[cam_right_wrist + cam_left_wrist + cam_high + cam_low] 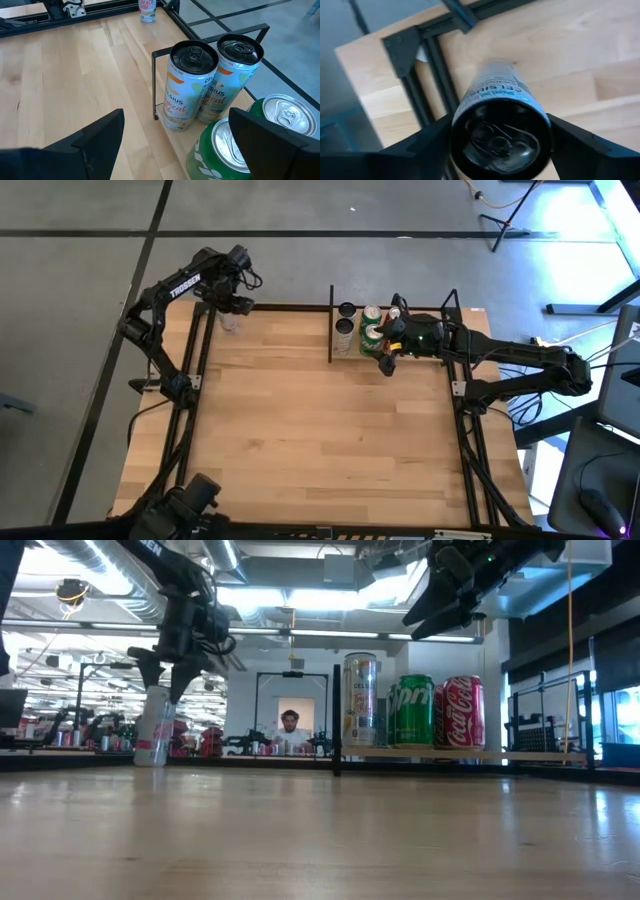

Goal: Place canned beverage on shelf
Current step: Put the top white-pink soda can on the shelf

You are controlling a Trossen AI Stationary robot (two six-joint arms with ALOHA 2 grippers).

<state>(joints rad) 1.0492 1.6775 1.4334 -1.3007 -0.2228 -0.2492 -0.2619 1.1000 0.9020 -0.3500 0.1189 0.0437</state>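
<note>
Overhead, ceiling lights glare above the light-wood tabletop.

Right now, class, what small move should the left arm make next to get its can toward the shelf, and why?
Probably lower the left gripper a little and close on the slim can. Its fingers sit open on either side of the can's top, and the can stands on the table near a left corner, away from the shelf.
</note>
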